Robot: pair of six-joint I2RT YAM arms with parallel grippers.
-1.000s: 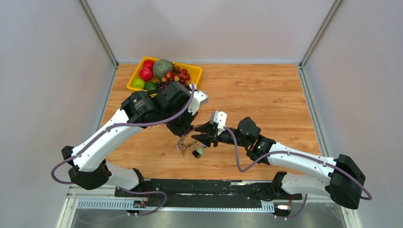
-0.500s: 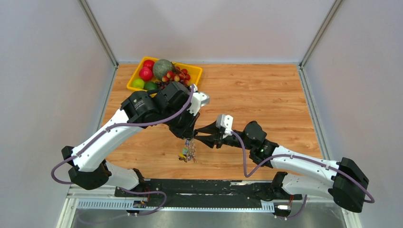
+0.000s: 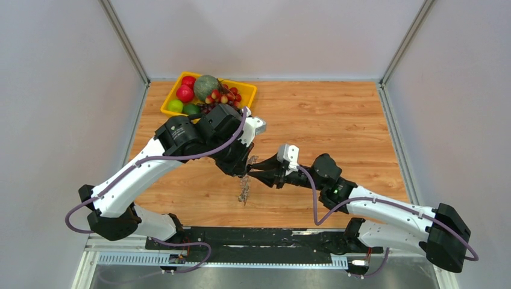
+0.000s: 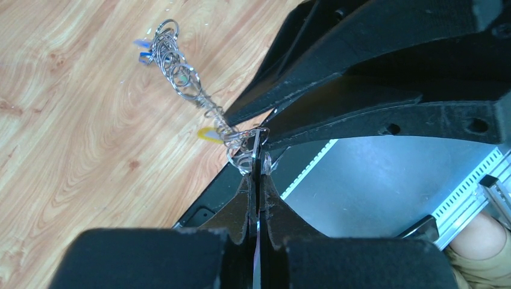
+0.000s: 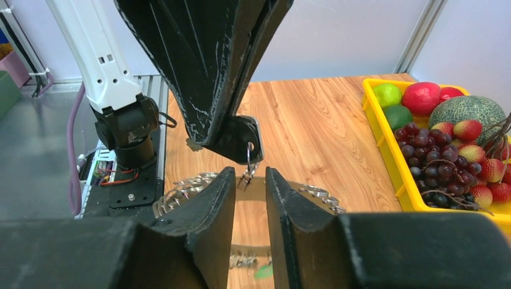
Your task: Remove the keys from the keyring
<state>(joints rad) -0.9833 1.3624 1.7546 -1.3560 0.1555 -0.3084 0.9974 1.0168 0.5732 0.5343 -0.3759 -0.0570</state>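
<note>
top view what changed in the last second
The right arm drew back slightly to the right, and the right hand narrowed its jaws next to the left hand, though a gap remains. The keys, fanned out sideways before, now spread out to both sides of the grip. Unchanged: the left hand is clamped on one key, and the fruit tray sits in the far corner.

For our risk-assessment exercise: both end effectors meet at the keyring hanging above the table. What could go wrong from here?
1. The left end effector apparently pinches just one of the keys at its very tips, and the keyring with the rest hangs from that; a tug may slip it free onto the table.
2. The right end effector, open, straddles the spot just below the left tips; closing may knock them or catch the wrong loop.
</note>
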